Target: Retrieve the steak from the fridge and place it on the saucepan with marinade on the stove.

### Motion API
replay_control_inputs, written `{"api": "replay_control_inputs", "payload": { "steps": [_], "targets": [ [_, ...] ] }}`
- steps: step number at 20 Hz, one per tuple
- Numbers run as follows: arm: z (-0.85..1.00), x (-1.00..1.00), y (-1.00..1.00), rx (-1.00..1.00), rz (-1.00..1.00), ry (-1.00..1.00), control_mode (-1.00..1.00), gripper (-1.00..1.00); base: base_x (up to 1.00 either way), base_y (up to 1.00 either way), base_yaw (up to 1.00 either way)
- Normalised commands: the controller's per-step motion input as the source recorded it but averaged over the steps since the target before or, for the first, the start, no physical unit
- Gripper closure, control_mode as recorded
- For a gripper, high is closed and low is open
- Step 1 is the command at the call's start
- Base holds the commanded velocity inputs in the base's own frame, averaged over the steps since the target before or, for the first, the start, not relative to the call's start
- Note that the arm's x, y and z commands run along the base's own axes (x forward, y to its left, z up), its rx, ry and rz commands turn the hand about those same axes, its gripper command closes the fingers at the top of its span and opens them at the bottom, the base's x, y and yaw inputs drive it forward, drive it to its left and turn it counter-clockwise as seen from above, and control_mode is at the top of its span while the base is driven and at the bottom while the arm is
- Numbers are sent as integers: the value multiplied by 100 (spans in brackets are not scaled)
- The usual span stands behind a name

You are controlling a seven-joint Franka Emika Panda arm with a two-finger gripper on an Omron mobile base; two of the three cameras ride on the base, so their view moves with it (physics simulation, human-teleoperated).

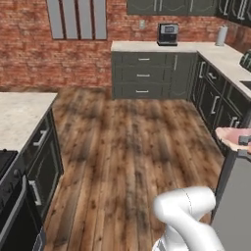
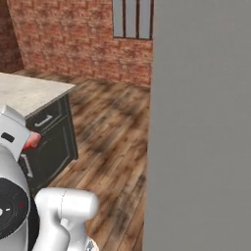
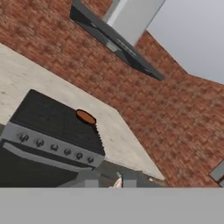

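**Steak in gripper, clear of the stove**

The gripper (image 1: 242,140) is clamped on the steak (image 1: 230,137), held beside the fridge (image 1: 234,201) door edge. On the stove (image 3: 52,120), the saucepan (image 3: 86,117) with marinade (image 3: 85,116) sits at a rear corner, well apart from the steak.

Kitchen floor and cabinets, seen from the base.
The steak (image 1: 231,136) sits at the right edge above the grey fridge (image 1: 235,201) door, gripper (image 1: 243,140) clamped on it.

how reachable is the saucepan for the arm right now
Probably not yet: the saucepan sits on the stove, far from the fingers, across open floor. Nothing blocks the way, but the base likely must drive closer.
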Motion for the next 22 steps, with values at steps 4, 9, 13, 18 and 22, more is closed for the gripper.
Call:
{"api": "replay_control_inputs", "payload": {
  "steps": [4,9,13,18,22],
  "targets": [
    [0,0,0,0,0,0,100,100,0,0,38],
    [0,0,0,0,0,0,100,100,0,0,39],
    [0,0,0,0,0,0,100,100,0,0,39],
    [0,0,0,0,0,0,100,100,0,0,39],
    [0,0,0,0,0,0,100,100,0,0,39]
  ]
}}
